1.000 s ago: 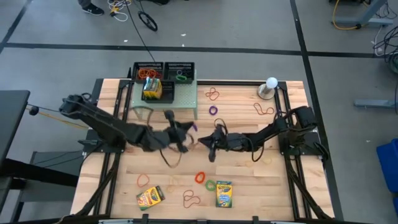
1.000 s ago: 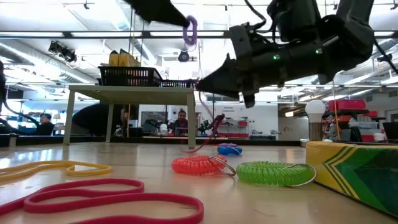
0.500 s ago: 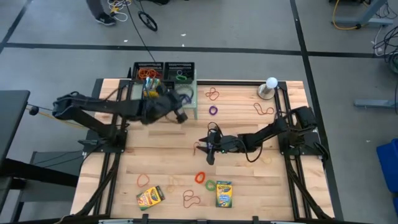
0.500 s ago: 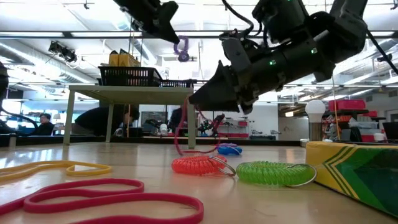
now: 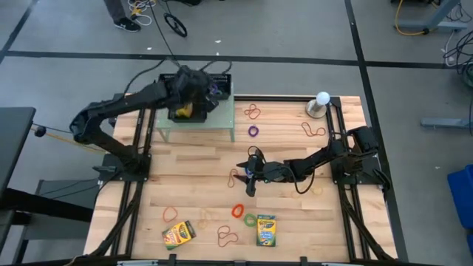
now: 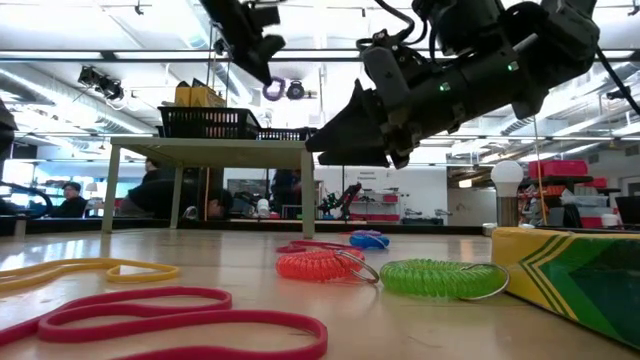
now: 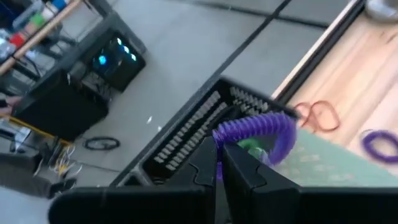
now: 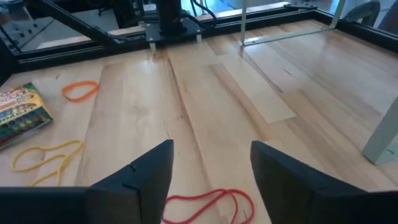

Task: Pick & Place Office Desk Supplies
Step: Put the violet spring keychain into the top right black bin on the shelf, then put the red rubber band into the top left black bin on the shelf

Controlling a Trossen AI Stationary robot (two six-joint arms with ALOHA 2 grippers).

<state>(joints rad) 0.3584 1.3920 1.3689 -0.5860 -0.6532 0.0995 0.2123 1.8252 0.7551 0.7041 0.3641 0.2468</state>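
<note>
Left wrist view: purple coil [image 7: 261, 127] pinched in left end effector [image 7: 219, 163].

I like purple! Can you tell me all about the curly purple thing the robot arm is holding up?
The purple coil loop is a springy spiral cord, plastic-looking, bent into a ring. The left gripper pinches it shut between its dark fingers, so it hangs in the air above the black mesh trays on the pale green shelf, touching only the gripper.
</note>
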